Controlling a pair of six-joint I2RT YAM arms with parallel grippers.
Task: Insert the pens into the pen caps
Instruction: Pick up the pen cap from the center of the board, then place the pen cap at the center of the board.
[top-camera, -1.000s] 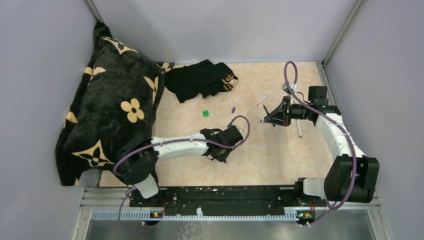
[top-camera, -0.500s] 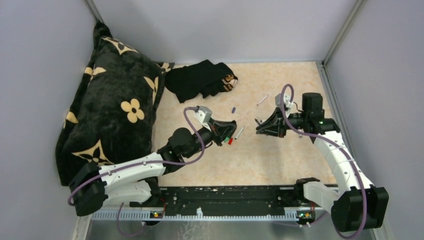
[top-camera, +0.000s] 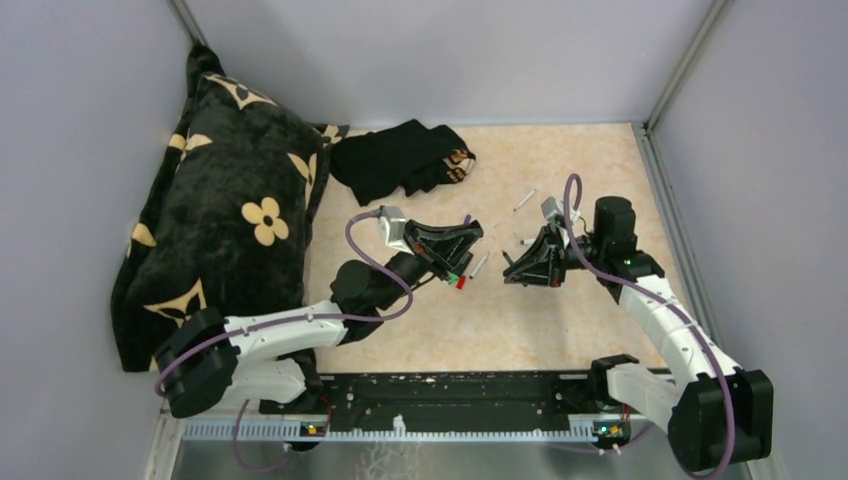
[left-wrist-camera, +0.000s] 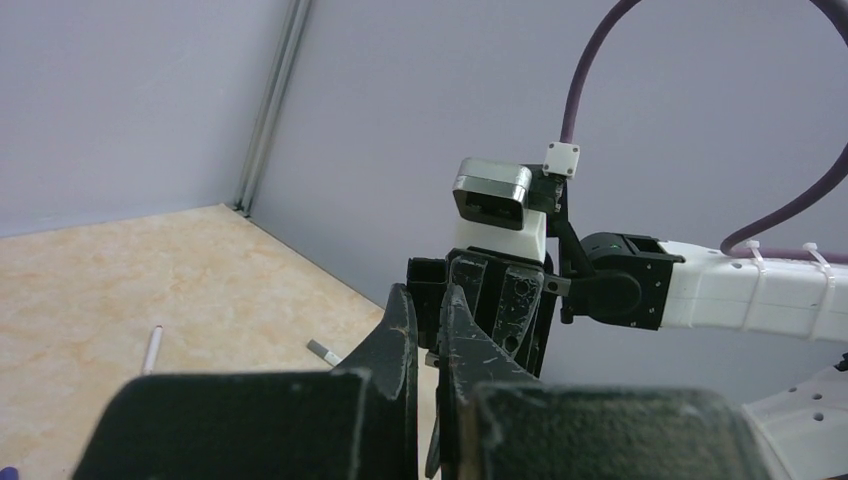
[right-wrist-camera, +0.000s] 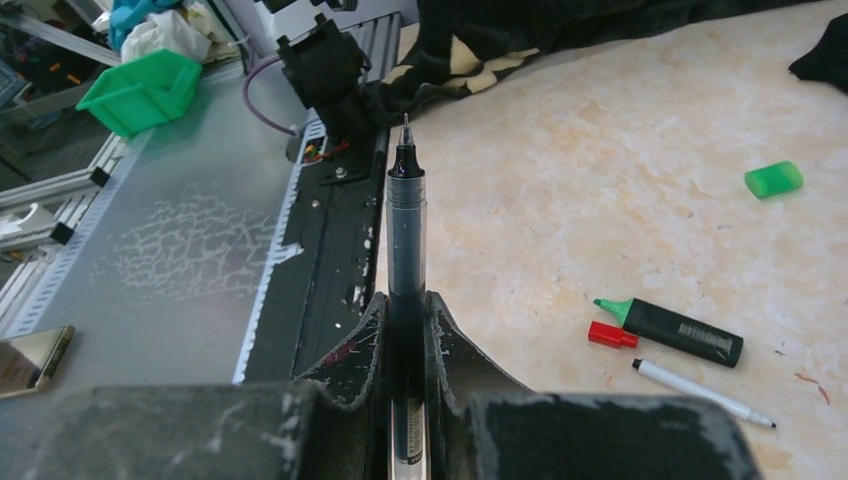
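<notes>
Right hand (right-wrist-camera: 406, 302) clamped on dark pen (right-wrist-camera: 406, 215); left hand (left-wrist-camera: 428, 300) closed.
Nib projects beyond the fingers. On the bench (right-wrist-camera: 560, 180), apart to one side: green cap (right-wrist-camera: 773, 179), black marker (right-wrist-camera: 685, 330), red cap (right-wrist-camera: 611, 335) just beside it, white pen (right-wrist-camera: 700, 392).
</notes>
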